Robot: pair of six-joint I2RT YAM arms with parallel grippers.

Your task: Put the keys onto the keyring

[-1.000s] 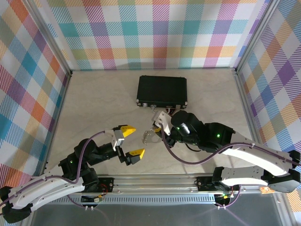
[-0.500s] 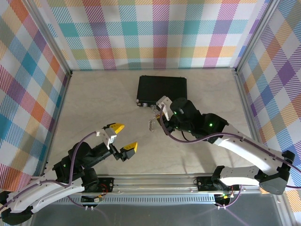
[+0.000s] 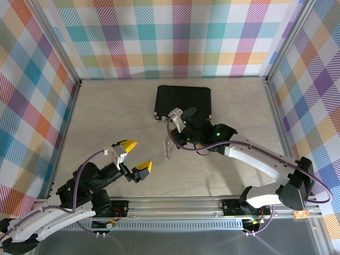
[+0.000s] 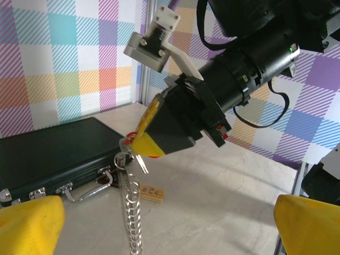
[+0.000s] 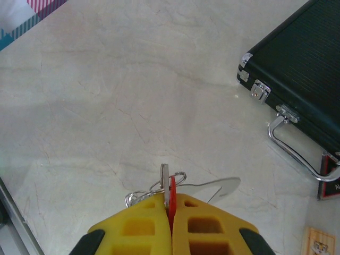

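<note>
Between the clenched yellow fingers of the right gripper sits the red-headed key, pinched edge-on at the very tips. Directly beneath those fingertips the keyring hangs as a bumpy silver strip toward the table; whether its lower end touches cannot be told. Behind the gripper lies a black case, a small wooden tag just off its metal handle. Facing the pair, the left gripper stands spread wide, holding nothing.
</note>
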